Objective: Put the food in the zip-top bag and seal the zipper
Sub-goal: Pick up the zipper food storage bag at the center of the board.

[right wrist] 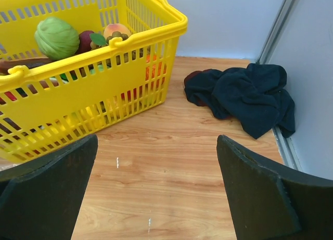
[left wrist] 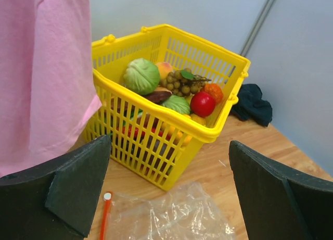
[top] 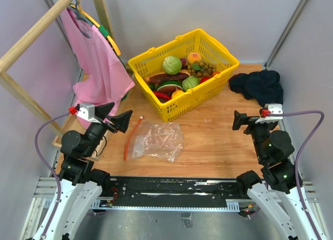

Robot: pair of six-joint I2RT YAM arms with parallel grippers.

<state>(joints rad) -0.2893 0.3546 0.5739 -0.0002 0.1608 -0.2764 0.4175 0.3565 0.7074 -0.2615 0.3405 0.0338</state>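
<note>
Top view: clear crinkly zip-top bag [top: 157,140] flat mid-table, red-orange zipper strip [top: 132,137] at its 9 o'clock; plastic toy food [top: 179,76] in yellow lattice basket [top: 171,109], 12 o'clock.
Left wrist: left gripper [left wrist: 169,190] wide open, empty; bag cropped by frame edge.
Right wrist: right gripper [right wrist: 156,190] wide open, empty; food partly screened by lattice.

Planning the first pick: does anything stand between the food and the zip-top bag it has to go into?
Yes. The food sits inside the yellow basket, whose lattice wall stands between it and the zip-top bag lying flat on the table just in front. Each piece would likely have to be lifted over the rim.
</note>
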